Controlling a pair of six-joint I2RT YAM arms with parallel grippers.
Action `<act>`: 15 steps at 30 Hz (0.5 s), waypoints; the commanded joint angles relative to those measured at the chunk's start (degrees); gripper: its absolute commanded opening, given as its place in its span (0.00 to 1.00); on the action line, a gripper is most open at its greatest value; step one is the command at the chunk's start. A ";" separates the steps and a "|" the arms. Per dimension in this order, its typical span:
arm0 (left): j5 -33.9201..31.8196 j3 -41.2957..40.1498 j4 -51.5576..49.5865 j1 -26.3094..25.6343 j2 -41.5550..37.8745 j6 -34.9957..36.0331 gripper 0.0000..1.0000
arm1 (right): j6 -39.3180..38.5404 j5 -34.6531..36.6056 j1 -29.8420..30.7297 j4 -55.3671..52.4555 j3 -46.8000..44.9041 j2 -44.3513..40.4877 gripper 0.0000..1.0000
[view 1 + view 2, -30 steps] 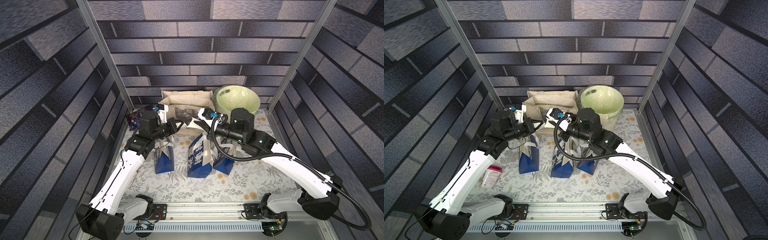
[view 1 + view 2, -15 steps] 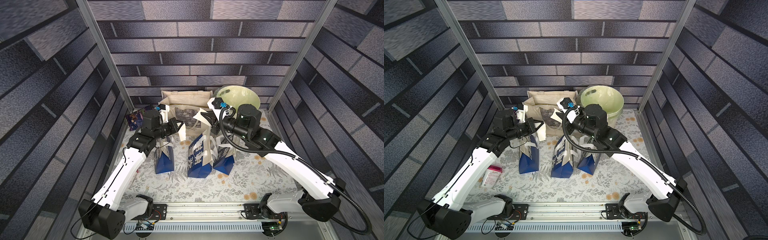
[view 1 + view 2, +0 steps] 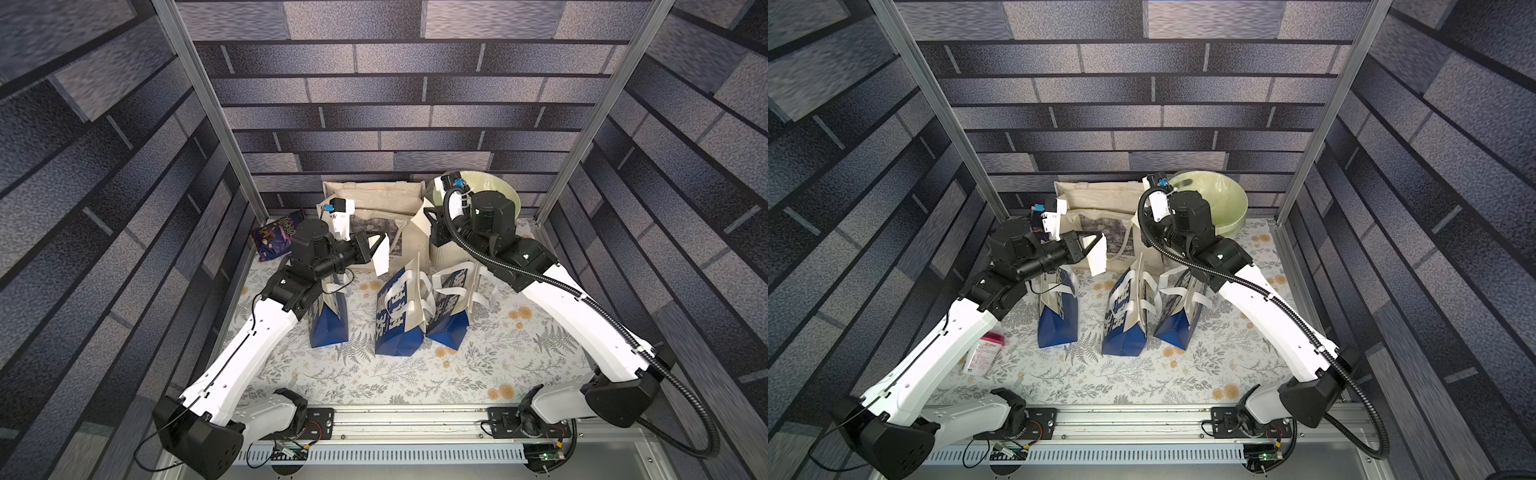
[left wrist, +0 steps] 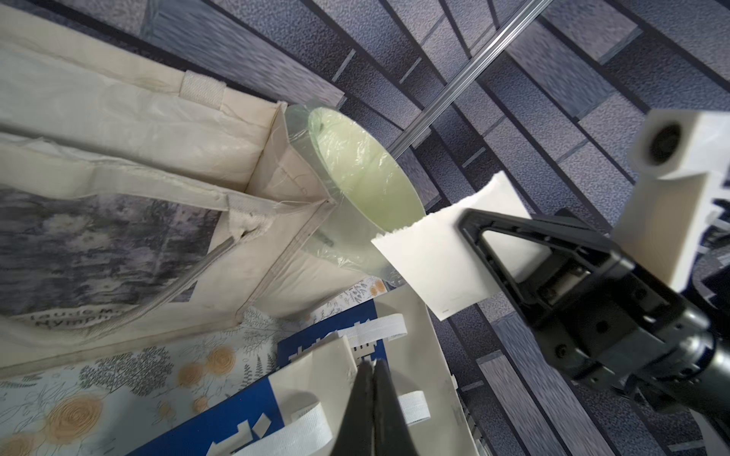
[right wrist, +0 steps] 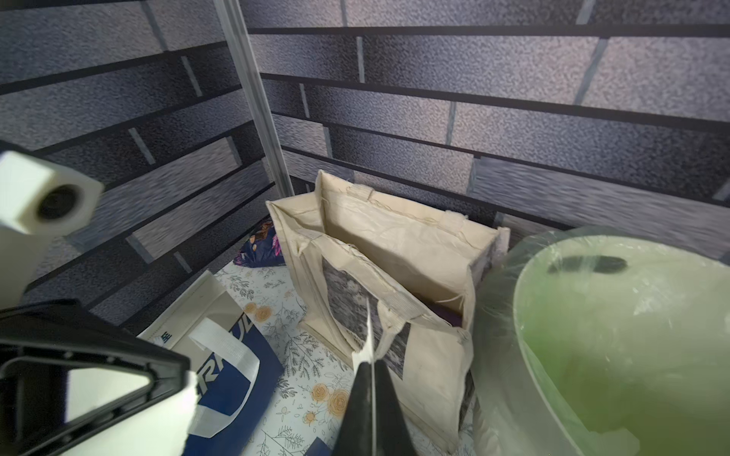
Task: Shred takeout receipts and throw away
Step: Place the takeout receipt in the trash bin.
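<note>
- So, the left gripper (image 4: pixel 372 369) is pinched tight on a receipt piece (image 3: pixel 381 261). This small white slip hangs from its tips in the air, in front of the cloth bag (image 3: pixel 370 195) and above the row of paper bags.
- The right gripper (image 5: pixel 370 369) is likewise clamped on a second receipt piece (image 4: pixel 428 260). Its own wrist view shows that paper only edge-on, as a thin white line between the fingers.
- In the left wrist view the second receipt piece has a ragged, torn edge. It sits in front of the green bin (image 3: pixel 1229 203), near the cloth bag's corner.
- The two pieces are apart, each in its own gripper, neither touching the table.
- The leftmost paper bag (image 3: pixel 330 328), middle paper bag (image 3: pixel 395 328) and third paper bag (image 3: pixel 451 318) stand upright on the flowered tablecloth (image 3: pixel 415 374). The last two are close together.
- The bin, lined with clear plastic, stands at the back, just beside the cloth bag.
- A purple snack packet (image 3: pixel 276 237) lies in the back left corner.
</note>
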 commanded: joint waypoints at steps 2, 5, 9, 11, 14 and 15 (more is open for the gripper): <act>-0.87 3.39 8.11 -1.88 1.33 2.04 0.00 | 2.87 7.82 -5.10 -5.80 5.40 2.87 0.00; -0.87 4.20 9.54 -2.94 2.71 2.00 0.00 | 3.23 10.78 -10.01 -5.13 7.44 6.02 0.00; -2.04 5.42 7.70 -3.74 3.82 1.84 0.00 | 3.49 15.15 -15.31 -4.46 11.35 12.14 0.00; -2.78 5.48 6.32 -3.78 3.84 1.89 0.00 | 3.76 15.39 -17.11 -5.64 14.76 15.87 0.00; -4.41 4.70 5.83 -3.97 3.15 1.40 0.00 | 3.85 14.77 -19.51 -8.71 19.81 21.86 0.04; -4.86 4.39 5.79 -4.01 2.91 1.28 0.00 | 3.85 14.65 -20.10 -9.70 21.04 23.46 0.04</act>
